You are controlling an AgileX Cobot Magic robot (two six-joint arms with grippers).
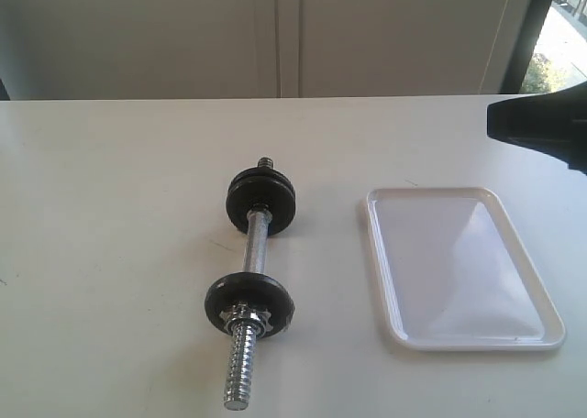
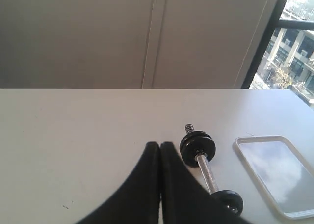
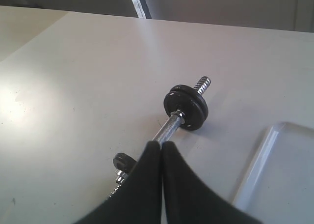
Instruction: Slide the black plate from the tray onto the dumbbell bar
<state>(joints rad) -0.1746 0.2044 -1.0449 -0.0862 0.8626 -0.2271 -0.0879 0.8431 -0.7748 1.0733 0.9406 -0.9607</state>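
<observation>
The tray [image 1: 477, 344] is bare and the dumbbell bar [image 1: 255, 244] carries black discs [image 1: 249, 301]; therefore the left gripper [image 2: 159, 146] and right gripper [image 3: 161, 144] are closed, empty.

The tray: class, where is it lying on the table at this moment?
In the exterior view the tray lies flat on the right of the table, beside the dumbbell bar but apart from it.
</observation>
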